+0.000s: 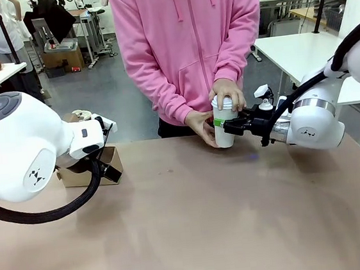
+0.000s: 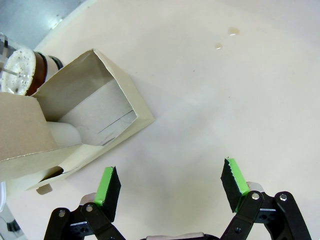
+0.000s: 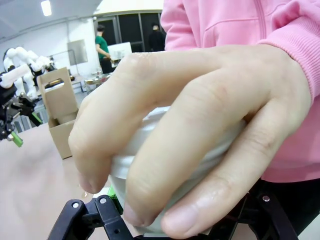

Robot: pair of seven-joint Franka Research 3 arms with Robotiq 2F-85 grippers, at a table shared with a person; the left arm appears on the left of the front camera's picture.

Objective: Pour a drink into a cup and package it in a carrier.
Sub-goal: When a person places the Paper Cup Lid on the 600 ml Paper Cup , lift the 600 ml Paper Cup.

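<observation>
A person holds the tall white cup (image 1: 224,133) with one hand on top and the other on its side at the table's far edge. My right gripper (image 1: 227,127) is shut on the cup's side. In the right wrist view the hand (image 3: 200,125) covers a white lid rim (image 3: 145,165). The brown cardboard carrier (image 1: 84,174) stands at the far left, behind my left arm. My left gripper (image 2: 170,172) hovers open over bare table beside the carrier (image 2: 95,100). The dark brown drink (image 2: 36,75) shows in the glass jug just beyond the carrier.
A white rounded thing (image 2: 65,132) sits inside the carrier. Two small wet spots (image 2: 232,31) mark the table (image 1: 189,224). The bulky left arm (image 1: 21,152) blocks much of the front view's left side. The person stands at the far edge.
</observation>
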